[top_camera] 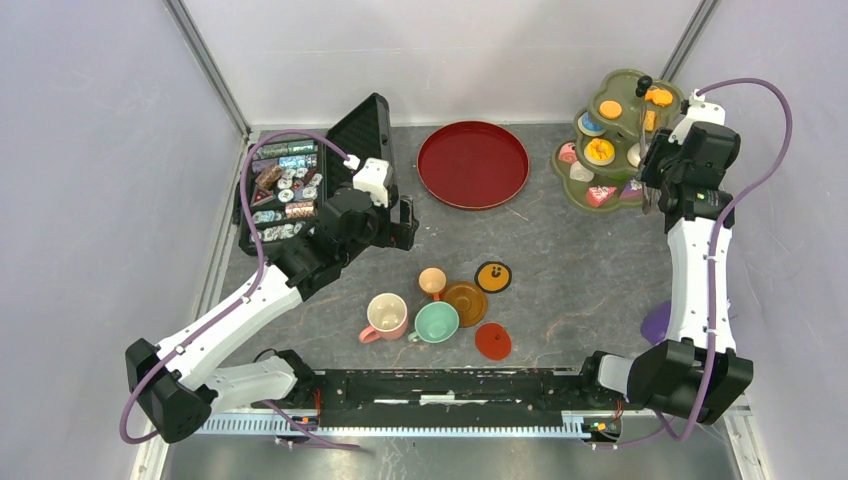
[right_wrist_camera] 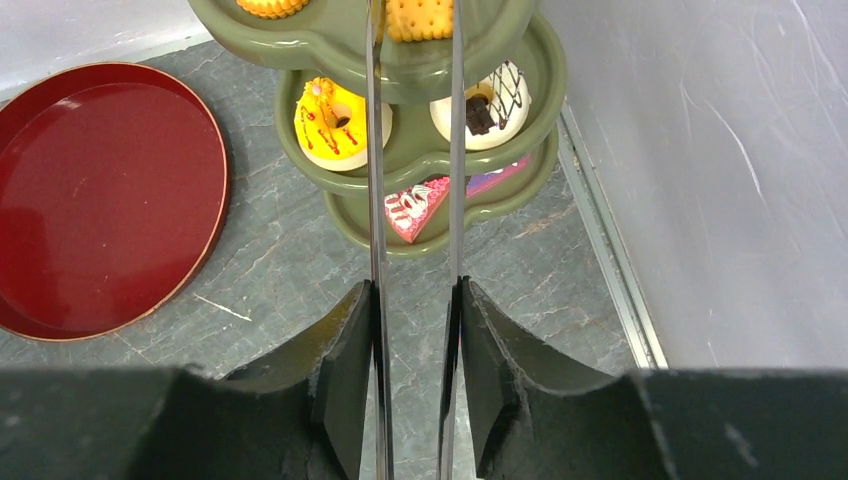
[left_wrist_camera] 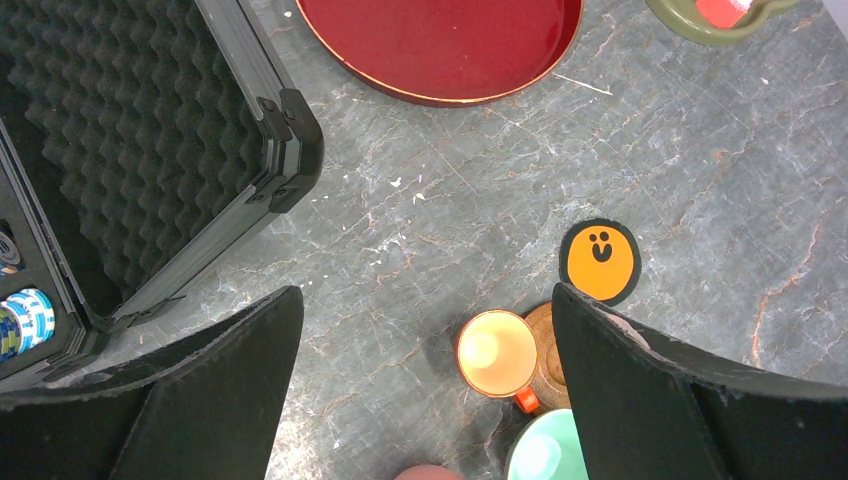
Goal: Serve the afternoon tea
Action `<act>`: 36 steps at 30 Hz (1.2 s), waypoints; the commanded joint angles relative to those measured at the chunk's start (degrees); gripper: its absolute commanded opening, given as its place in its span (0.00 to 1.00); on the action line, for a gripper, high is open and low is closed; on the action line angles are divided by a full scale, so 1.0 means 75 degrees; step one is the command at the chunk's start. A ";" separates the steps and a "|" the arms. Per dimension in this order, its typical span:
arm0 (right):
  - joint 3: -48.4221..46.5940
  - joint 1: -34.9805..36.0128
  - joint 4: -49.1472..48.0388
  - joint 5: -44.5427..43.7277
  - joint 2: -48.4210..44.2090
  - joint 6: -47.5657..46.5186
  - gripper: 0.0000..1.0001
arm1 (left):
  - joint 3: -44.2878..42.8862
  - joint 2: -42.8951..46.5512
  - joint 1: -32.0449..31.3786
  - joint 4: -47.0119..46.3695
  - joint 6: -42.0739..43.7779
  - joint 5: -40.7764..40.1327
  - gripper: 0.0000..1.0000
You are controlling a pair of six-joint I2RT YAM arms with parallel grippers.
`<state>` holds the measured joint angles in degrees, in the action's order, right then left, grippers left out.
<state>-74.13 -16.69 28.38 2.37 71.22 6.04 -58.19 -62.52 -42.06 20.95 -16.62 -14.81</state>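
My right gripper point(right_wrist_camera: 415, 300) is shut on thin metal tongs point(right_wrist_camera: 374, 200). Their two blades reach to the top tier of the green tiered stand point(right_wrist_camera: 440, 160) and straddle an orange biscuit point(right_wrist_camera: 418, 18). The lower tiers hold a yellow donut point(right_wrist_camera: 342, 115), a white chocolate-drizzled donut point(right_wrist_camera: 490, 105) and a pink cake slice point(right_wrist_camera: 415, 210). My left gripper point(left_wrist_camera: 427, 300) hangs open and empty over the table, behind and left of the small orange cup point(left_wrist_camera: 497, 352). The mint cup point(top_camera: 437, 322) and pink cup point(top_camera: 386, 316) stand beside that cup.
A red round tray point(top_camera: 472, 163) lies at the back centre. An open black case point(top_camera: 300, 185) with poker chips stands at the back left. A brown saucer point(top_camera: 466, 303), an orange face saucer point(top_camera: 493, 276) and a red saucer point(top_camera: 492, 341) lie around the cups.
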 commanded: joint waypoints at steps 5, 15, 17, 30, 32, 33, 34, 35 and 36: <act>-0.0126 -0.0043 -0.0255 -0.0070 -0.0067 -0.0130 0.46 | -0.0116 0.0173 0.0053 -0.0099 -0.0252 -0.0054 1.00; -0.0348 -0.0047 -0.0439 -0.0268 -0.0572 -0.0106 0.48 | -0.0116 0.0185 0.0053 -0.0110 -0.0262 -0.0035 1.00; -0.0325 -0.0045 -0.0553 -0.0269 -0.0802 -0.0035 0.49 | -0.0116 0.0182 0.0054 -0.0109 -0.0268 -0.0018 1.00; -0.0200 0.0011 -0.2182 0.1596 -0.1642 0.0326 0.47 | -0.0110 0.0189 0.0047 -0.0109 -0.0274 -0.0018 1.00; -0.0177 0.0291 -0.2588 0.2660 -0.1406 0.0452 0.47 | -0.0116 0.0164 0.0054 -0.0116 -0.0280 -0.0018 1.00; -0.0182 0.0652 -0.2670 0.2938 -0.1199 0.0463 0.47 | -0.0116 0.0140 0.0053 -0.0110 -0.0289 -0.0017 1.00; -0.0197 0.1112 -0.2691 0.2960 -0.0974 0.0387 0.47 | -0.0127 0.0117 0.0054 -0.0116 -0.0290 0.0002 1.00; -0.0197 0.1726 -0.2677 0.2847 -0.0756 0.0208 0.47 | -0.0127 0.0114 0.0054 -0.0121 -0.0297 0.0015 1.00; -0.0159 0.2253 -0.2687 0.2689 -0.0479 0.0026 0.47 | -0.0128 0.0097 0.0060 -0.0133 -0.0302 0.0026 1.00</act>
<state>-74.39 -11.11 13.10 15.38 61.65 8.21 -58.19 -62.19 -42.06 20.95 -16.62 -14.83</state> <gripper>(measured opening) 0.472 0.997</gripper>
